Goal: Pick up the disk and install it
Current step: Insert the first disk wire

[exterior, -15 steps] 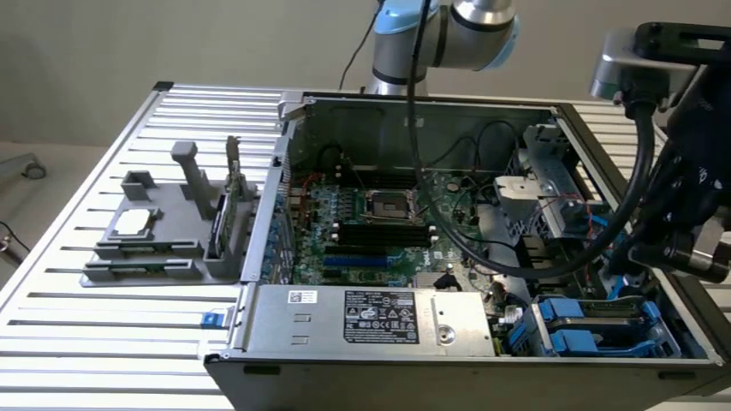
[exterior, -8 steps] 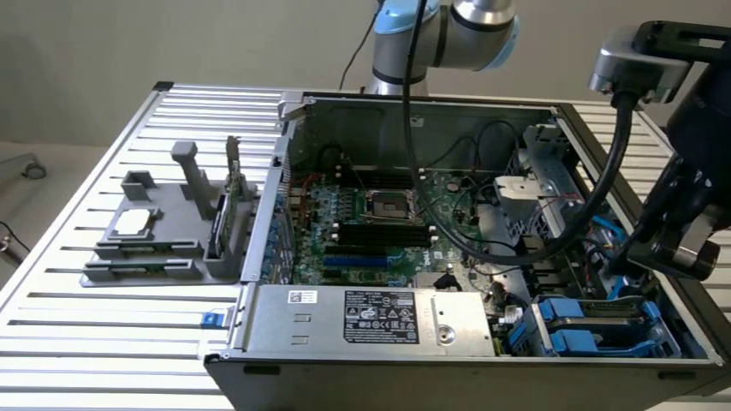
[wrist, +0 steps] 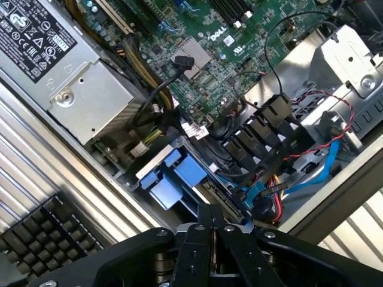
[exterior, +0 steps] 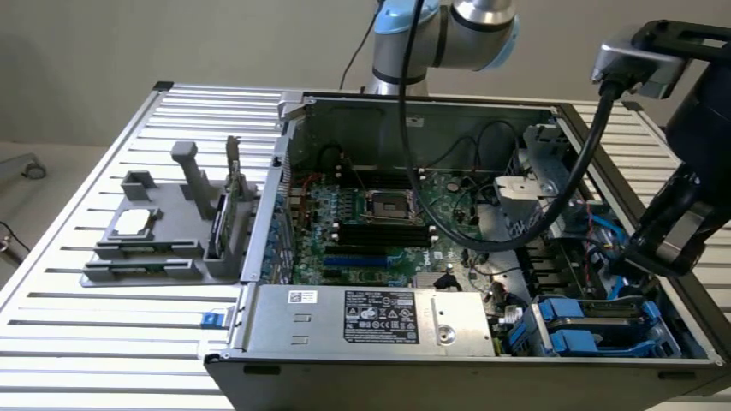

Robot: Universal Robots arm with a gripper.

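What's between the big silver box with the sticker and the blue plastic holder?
A bundle of black and yellow wires, as the wrist view shows.

Gripper [exterior: 668,248] hung above one end of open computer case [exterior: 457,385]. Blue drive cage [exterior: 605,325] just below tool. Black cable [exterior: 402,111] looped from wrist over motherboard [exterior: 365,231]. Power supply [exterior: 365,321] beyond cage. Grey fixture [exterior: 160,231] well away from tool, on slatted table [exterior: 68,342].

Blue-framed disk [wrist: 175,174] slotted into the corner bay of the open computer case
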